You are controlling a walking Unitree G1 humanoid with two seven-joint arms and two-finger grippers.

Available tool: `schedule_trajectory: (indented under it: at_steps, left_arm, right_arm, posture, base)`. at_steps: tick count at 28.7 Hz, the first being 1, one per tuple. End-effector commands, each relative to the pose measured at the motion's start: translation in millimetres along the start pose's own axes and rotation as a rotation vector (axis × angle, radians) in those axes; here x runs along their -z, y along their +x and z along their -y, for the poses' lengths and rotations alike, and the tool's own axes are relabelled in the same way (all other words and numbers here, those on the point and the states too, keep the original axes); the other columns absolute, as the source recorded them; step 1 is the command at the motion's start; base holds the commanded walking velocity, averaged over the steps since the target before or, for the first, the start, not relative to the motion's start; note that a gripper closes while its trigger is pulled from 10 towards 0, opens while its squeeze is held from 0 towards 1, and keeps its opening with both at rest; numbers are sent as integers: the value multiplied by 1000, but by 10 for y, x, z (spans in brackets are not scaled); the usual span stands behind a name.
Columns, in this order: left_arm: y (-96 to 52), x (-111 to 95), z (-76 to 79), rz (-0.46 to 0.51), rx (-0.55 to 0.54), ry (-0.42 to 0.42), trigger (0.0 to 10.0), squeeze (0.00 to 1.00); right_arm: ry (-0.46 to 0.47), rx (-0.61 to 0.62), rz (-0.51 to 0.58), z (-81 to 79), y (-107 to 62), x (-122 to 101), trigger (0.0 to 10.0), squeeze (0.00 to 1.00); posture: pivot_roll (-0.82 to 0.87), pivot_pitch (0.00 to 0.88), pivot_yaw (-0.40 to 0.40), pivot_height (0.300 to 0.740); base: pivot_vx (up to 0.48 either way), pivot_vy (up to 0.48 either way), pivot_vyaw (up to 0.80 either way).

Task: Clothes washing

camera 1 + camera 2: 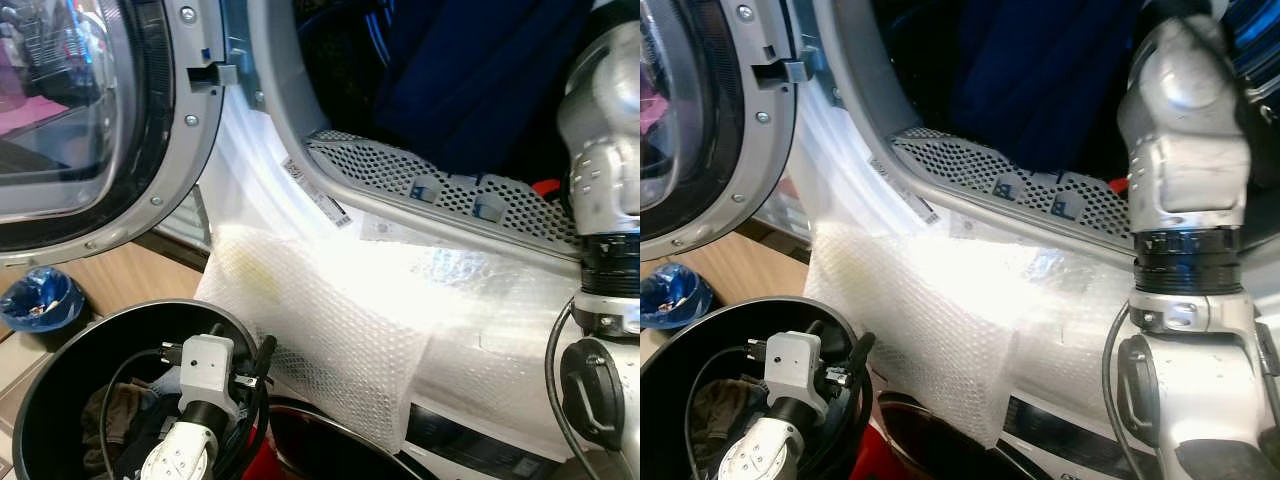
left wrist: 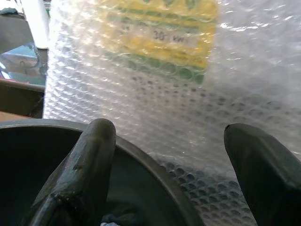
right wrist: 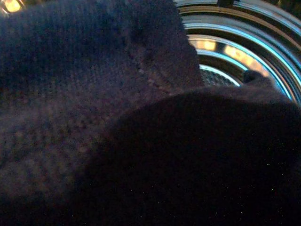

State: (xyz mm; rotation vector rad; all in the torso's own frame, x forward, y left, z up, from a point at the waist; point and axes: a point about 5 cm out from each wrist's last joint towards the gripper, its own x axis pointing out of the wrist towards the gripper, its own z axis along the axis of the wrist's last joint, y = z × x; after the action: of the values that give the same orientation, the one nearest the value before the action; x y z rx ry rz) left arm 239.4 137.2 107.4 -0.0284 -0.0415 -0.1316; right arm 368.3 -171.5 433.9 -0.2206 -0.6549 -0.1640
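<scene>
My black bucket (image 1: pixel 60 370) holds crumpled clothes (image 1: pixel 115 415); my left tool (image 2: pixel 169 155) hangs over its rim, fingers spread wide and empty. My right arm (image 1: pixel 1185 180) reaches into the washer drum (image 3: pixel 235 52), dark blue garment (image 1: pixel 470 70) pressed against its tool; grip unclear.

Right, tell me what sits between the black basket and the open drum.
In the left eye view, bubble wrap draped over the washer's front lies between the black basket and the drum. The left gripper is at the basket's rim, facing that wrap.
</scene>
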Motion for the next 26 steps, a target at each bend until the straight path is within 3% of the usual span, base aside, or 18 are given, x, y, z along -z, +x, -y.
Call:
schedule_trajectory:
  at_steps: [1,7,9,11,12,13,15,16,19,20,24,26]
  left_arm:
    - [-4,22,16,-6,6,-2,10000,0]
    - [-8,26,17,-9,7,-2,10000,0]
    - [-11,24,14,-9,4,-1,10000,0]
    - [-11,25,12,-9,3,0,10000,0]
    - [-20,29,5,-10,-3,5,10000,0]
    - [-25,32,0,-12,-8,5,10000,0]
    - [-32,31,-1,-13,-11,3,10000,0]
    - [-34,33,1,-13,-10,3,10000,0]
    - [-38,42,18,-18,-1,0,10000,0]
    - [-39,44,28,-20,8,-1,10000,0]
    - [-35,42,30,-21,10,0,10000,0]
    - [-36,37,15,-22,12,2,10000,0]
  right_arm:
    - [-52,49,85,124,146,-221,10000,0]
    - [-107,39,34,210,322,-164,10000,0]
    - [-334,158,33,434,383,-229,10000,0]
    - [-367,171,40,459,391,-245,10000,0]
    - [-657,289,124,583,408,-411,10000,0]
    - [-820,325,178,600,413,-495,10000,0]
    - [-1028,300,258,525,425,-582,10000,0]
    - [-1057,226,309,390,425,-577,10000,0]
    - [-1194,-41,410,-22,356,-363,10000,0]
    - [-1237,-212,454,-247,255,-152,10000,0]
    - [-1276,-257,479,-330,199,-17,10000,0]
    - [-1207,-319,499,-366,122,66,10000,0]
  posture:
    - [-16,68,-49,740]
    - [-5,66,-50,740]
    - [-5,68,-51,740]
    - [-5,68,-51,740]
    - [-3,73,-55,740]
    - [-3,75,-55,740]
    - [-3,79,-55,740]
    - [-6,80,-55,740]
    - [-11,84,-49,740]
    - [-14,85,-46,740]
    - [-9,87,-44,740]
    - [-10,87,-41,740]
  base:
    - [0,0,0]
    - [0,0,0]
    - [0,0,0]
    - [0,0,0]
    - [0,0,0]
    - [0,0,0]
    - [0,0,0]
    - [0,0,0]
    - [0,0,0]
    - [0,0,0]
    - [0,0,0]
    - [0,0,0]
